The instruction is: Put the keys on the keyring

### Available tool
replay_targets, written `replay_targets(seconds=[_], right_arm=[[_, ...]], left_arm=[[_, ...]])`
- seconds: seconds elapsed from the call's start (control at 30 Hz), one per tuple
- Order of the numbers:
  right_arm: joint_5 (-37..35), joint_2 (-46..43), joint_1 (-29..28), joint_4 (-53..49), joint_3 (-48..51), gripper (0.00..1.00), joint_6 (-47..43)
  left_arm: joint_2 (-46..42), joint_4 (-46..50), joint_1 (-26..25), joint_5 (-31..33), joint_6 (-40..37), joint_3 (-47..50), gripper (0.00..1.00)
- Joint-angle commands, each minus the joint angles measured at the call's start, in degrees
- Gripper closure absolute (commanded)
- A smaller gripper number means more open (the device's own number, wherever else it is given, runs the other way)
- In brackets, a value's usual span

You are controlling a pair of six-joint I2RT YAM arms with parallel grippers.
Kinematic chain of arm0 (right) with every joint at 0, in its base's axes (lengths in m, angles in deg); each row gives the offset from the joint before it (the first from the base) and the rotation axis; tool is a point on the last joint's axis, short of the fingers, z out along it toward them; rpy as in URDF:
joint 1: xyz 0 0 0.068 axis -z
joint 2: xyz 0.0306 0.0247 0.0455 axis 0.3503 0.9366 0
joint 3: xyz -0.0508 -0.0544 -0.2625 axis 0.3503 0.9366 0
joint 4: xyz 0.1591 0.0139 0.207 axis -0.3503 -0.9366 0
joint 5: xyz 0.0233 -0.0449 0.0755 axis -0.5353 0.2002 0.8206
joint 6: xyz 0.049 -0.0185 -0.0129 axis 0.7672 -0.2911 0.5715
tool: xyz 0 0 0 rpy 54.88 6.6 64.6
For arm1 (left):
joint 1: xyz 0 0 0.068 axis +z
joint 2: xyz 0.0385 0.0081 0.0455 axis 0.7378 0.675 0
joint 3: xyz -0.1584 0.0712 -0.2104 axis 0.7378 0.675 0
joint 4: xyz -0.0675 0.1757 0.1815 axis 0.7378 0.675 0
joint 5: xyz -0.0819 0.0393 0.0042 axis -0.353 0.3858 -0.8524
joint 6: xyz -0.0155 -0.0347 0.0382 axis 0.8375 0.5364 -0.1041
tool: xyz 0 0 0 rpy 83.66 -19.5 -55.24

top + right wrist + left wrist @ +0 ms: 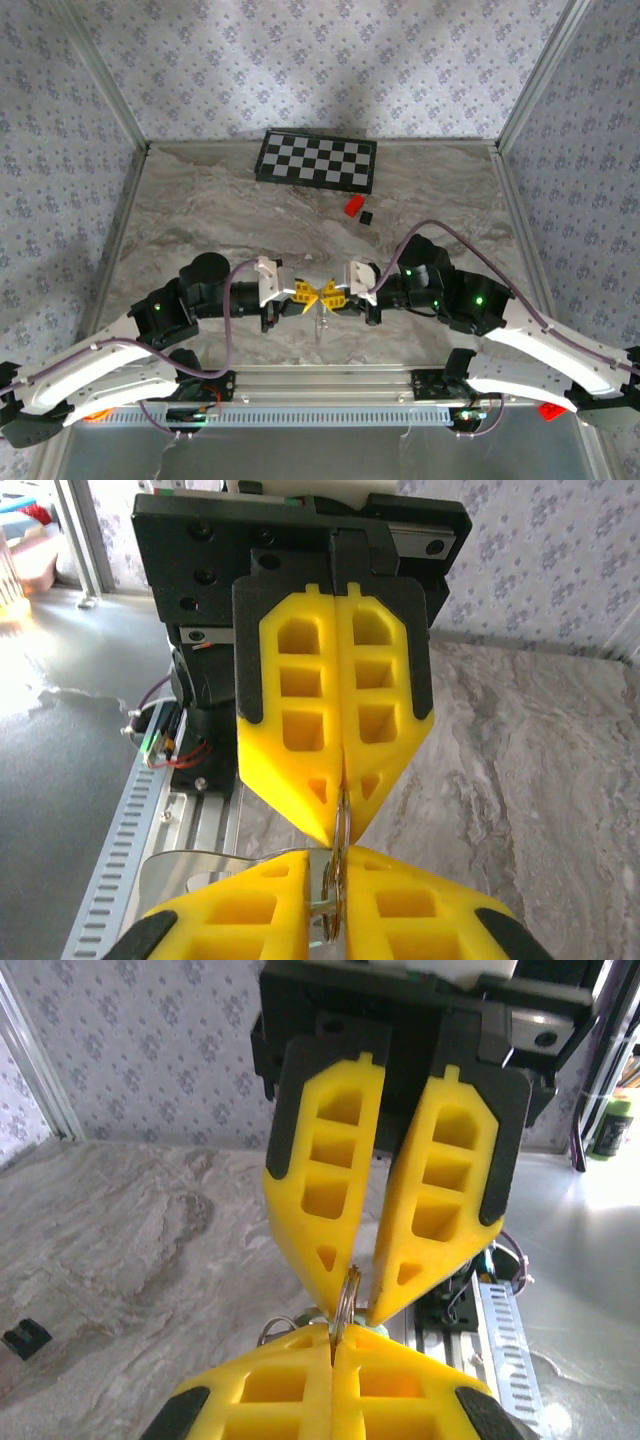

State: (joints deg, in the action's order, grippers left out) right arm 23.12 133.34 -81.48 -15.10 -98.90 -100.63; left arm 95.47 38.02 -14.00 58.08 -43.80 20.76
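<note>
We are at the threading step. Our two hands meet tip to tip above the near middle of the table (200,220). Our left hand (333,1352) is closed tight on the ring (348,1292), which stands edge-on out of its tips. Our right hand (348,1312) faces it with a narrow gap, and the ring's free arc sits between its tips. We cannot tell whether it pinches the wire or merely flanks it.

A pale greenish sliver, which we take for a key (377,1331), sits just beside the ring against our left fingers. We cannot tell whether it is on the wire yet. In the top view something thin hangs below the meeting tips, too fine to name.

We judge the next move to be a small one: close the right hand on the ring and then let the left hand release it. It calls for very little travel and square alignment, because a slip would drop the ring to the table.
</note>
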Motion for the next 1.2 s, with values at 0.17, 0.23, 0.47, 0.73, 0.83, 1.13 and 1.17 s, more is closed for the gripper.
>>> replay_targets(seconds=[0.17, 0.23, 0.47, 0.73, 0.83, 1.13, 1.17], right_arm=[[2.3, -3.8, -0.5, 7.5, 3.7, 0.86, 4.5], [3.0, -4.2, -0.4, 8.0, 4.0, 0.87, 4.8], [2.4, -6.4, -0.4, 10.7, 6.9, 0.93, 6.6], [0.1, -6.4, -0.3, 6.5, 5.4, 1.0, 4.6], [-1.3, -4.5, -0.5, 1.2, 2.4, 1.0, 2.7], [-2.1, -0.5, -0.6, -7.5, -3.9, 1.0, -1.1], [-2.1, -0.1, -0.5, -7.7, -4.1, 1.0, -1.2]], left_arm=[[-1.0, -10.9, 0.0, -3.6, 2.4, 0.0, 1.0], [-1.2, -11.3, 0.0, -4.1, 2.7, 0.4, 1.0], [-1.8, -15.4, 0.0, -4.1, 4.4, 3.0, 1.0], [-0.1, -10.6, 0.0, -1.6, 2.6, 1.1, 0.94], [-0.2, -5.2, 0.0, 0.3, 0.7, -0.3, 0.73], [1.3, 3.6, 0.0, 3.2, -2.8, -3.6, 0.71], [1.6, 4.2, 0.0, 3.2, -3.1, -4.1, 0.72]])
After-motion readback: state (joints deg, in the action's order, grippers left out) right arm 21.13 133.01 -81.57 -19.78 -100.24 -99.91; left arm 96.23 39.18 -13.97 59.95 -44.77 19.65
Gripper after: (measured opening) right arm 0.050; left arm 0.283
